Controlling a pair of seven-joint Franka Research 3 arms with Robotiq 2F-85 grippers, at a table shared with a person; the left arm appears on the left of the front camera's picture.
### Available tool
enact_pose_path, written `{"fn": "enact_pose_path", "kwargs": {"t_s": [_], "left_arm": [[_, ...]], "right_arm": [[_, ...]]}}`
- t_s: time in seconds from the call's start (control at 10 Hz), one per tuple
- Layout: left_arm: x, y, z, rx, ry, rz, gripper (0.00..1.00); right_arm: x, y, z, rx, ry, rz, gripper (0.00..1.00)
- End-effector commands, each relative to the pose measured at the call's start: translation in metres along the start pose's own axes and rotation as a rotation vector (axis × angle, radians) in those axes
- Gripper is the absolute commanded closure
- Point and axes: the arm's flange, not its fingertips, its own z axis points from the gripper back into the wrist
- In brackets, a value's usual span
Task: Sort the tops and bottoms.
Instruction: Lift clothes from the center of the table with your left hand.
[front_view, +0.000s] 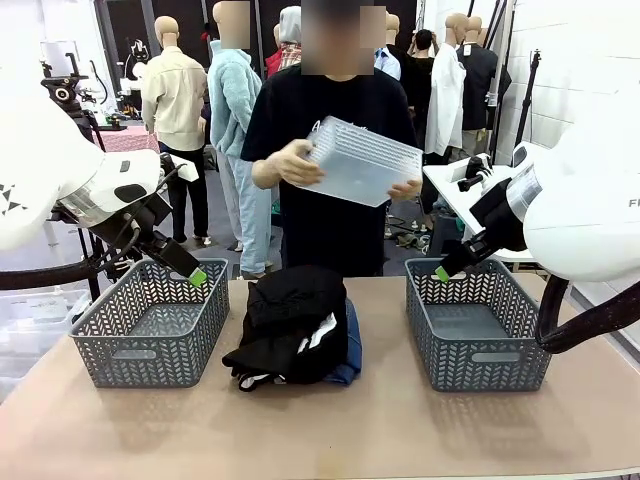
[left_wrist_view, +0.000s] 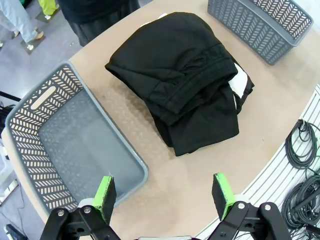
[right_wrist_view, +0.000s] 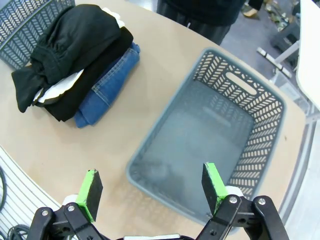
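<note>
i am looking across a tan table (front_view: 330, 430) with a heap of folded clothes lying at its centre. the black tops (front_view: 290, 315) are sitting on top of the heap. a white top (front_view: 318, 333) with thin black edging is peeking out beneath them. the blue jeans (front_view: 348, 352) are lying at the bottom, showing at about 4 o'clock of the heap in the front view.

a grey basket (front_view: 150, 325) is standing at 9 o'clock of the heap and a second grey basket (front_view: 478, 325) at 3 o'clock. both are apart from the clothes, with nothing lying inside them.

my left gripper (left_wrist_view: 164, 192) is hanging in the air over the first basket's near corner. its green-padded jaws are standing wide apart and grasping nothing. in its wrist view the heap is lying at 12 o'clock.

my right gripper (right_wrist_view: 150, 182) is hanging over the second basket's near rim. its jaws are likewise released and holding nothing. in its wrist view the heap is lying at 10 o'clock.

at 12 o'clock beyond the table, a person (front_view: 320, 220) in black is holding a pale plastic basket (front_view: 362, 160) tilted in both hands.
</note>
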Motion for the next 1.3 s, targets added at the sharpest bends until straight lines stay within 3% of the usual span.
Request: {"fn": "enact_pose_path", "kwargs": {"t_s": [0.0, 1.2], "left_arm": [[-0.0003, 0.0012, 0.0010, -0.011, -0.006, 0.004, 0.00], [-0.0003, 0.0012, 0.0010, -0.011, -0.006, 0.004, 0.00]], "right_arm": [[0.0012, 0.0004, -0.0005, -0.001, -0.009, -0.010, 0.00], [0.0012, 0.0004, -0.0005, -0.001, -0.009, -0.010, 0.00]]}}
